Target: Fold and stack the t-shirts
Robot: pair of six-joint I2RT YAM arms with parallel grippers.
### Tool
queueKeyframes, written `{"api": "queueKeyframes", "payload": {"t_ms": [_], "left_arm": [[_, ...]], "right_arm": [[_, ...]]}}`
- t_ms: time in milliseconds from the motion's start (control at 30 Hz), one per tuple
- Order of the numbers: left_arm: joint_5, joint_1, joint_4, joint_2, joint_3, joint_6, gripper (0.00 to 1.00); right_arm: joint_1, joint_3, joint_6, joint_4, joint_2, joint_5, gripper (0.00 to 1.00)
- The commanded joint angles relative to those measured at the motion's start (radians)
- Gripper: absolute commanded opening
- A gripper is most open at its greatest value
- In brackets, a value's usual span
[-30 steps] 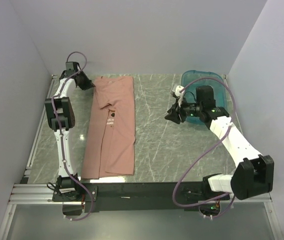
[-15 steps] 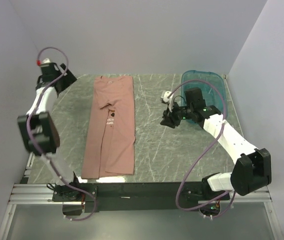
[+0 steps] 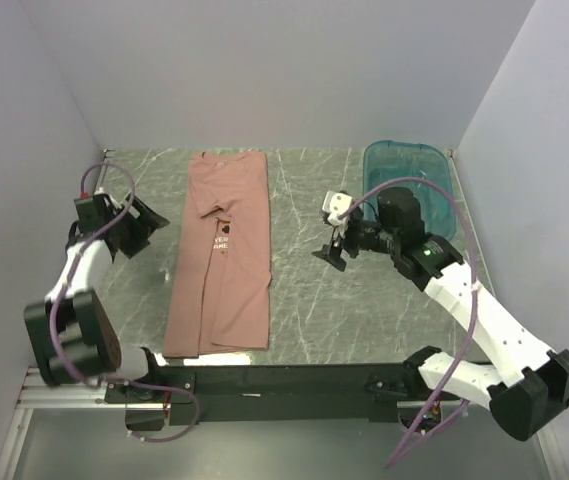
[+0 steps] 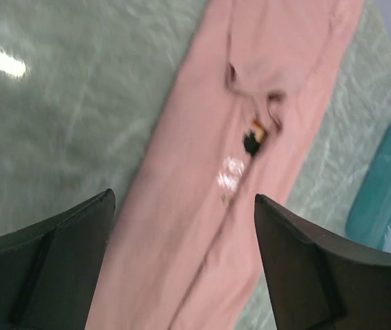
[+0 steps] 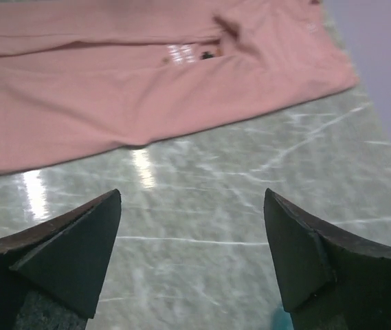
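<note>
A salmon-pink t-shirt (image 3: 222,255) lies folded lengthwise into a long strip on the marbled green table, small chest print near its middle. It shows too in the left wrist view, the t-shirt (image 4: 250,144), and in the right wrist view, the t-shirt (image 5: 147,75). My left gripper (image 3: 147,226) hangs open to the left of the shirt, apart from it, with only cloth far below between its jaws (image 4: 185,203). My right gripper (image 3: 330,252) hangs open to the right of the shirt over bare table (image 5: 192,199), holding nothing.
A translucent teal plastic tub (image 3: 409,180) stands at the back right corner, behind my right arm, and shows at the edge of the left wrist view as the tub (image 4: 384,185). Grey walls close in the table on three sides.
My left arm swung from the shirt's far collar end down to the left side and its gripper opened. My right gripper moved leftward toward the shirt and opened wider.
</note>
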Motion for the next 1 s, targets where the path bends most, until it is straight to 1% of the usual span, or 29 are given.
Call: {"api": "queueKeyframes", "payload": {"t_ms": [0,33,67,100,167,200,233,267,367,500,633,767,800,833,900,967], "left_arm": [[0.019,-0.001,-0.036,-0.216,-0.038,0.024,0.87],[0.004,-0.001,-0.051,-0.239,-0.048,0.031,0.87],[-0.007,-0.001,-0.084,-0.279,-0.065,0.039,0.87],[-0.023,-0.001,-0.096,-0.296,-0.071,0.053,0.87],[-0.043,-0.003,-0.122,-0.339,-0.084,0.070,0.87],[-0.062,-0.003,-0.142,-0.353,-0.088,0.088,0.87],[-0.073,-0.003,-0.150,-0.367,-0.091,0.099,0.87],[-0.079,-0.001,-0.156,-0.394,-0.096,0.117,0.87],[-0.087,-0.003,-0.168,-0.448,-0.105,0.149,0.87],[-0.090,-0.001,-0.147,-0.496,-0.133,0.153,0.87],[-0.102,-0.003,-0.148,-0.497,-0.128,0.159,0.87],[-0.096,-0.003,-0.142,-0.507,-0.134,0.157,0.86],[-0.098,-0.001,-0.144,-0.508,-0.134,0.157,0.86],[-0.099,-0.001,-0.144,-0.513,-0.134,0.157,0.86],[-0.101,-0.003,-0.142,-0.519,-0.136,0.156,0.86],[-0.102,-0.001,-0.141,-0.527,-0.137,0.156,0.86]], "right_arm": [[0.018,-0.057,0.100,0.036,0.099,-0.107,0.89],[0.022,-0.036,0.117,0.026,0.131,-0.140,0.83],[0.023,-0.022,0.155,0.004,0.192,-0.153,0.81],[0.023,-0.008,0.183,0.001,0.219,-0.153,0.77],[0.032,0.018,0.240,-0.010,0.282,-0.185,0.74],[0.043,0.018,0.240,-0.013,0.294,-0.196,0.73],[0.057,0.006,0.232,-0.019,0.305,-0.193,0.73],[0.101,-0.004,0.197,-0.021,0.316,-0.170,0.73],[0.152,-0.024,0.134,-0.036,0.342,-0.142,0.74],[0.172,0.004,0.145,-0.057,0.408,-0.152,0.73],[0.199,-0.014,0.180,-0.022,0.448,-0.141,0.72],[0.203,-0.027,0.313,0.047,0.486,-0.141,0.72],[0.201,-0.039,0.347,0.064,0.494,-0.123,0.72],[0.204,-0.043,0.426,0.109,0.509,-0.104,0.72],[0.206,-0.042,0.479,0.127,0.529,-0.086,0.72],[0.207,-0.053,0.565,0.176,0.547,-0.061,0.72]]}}
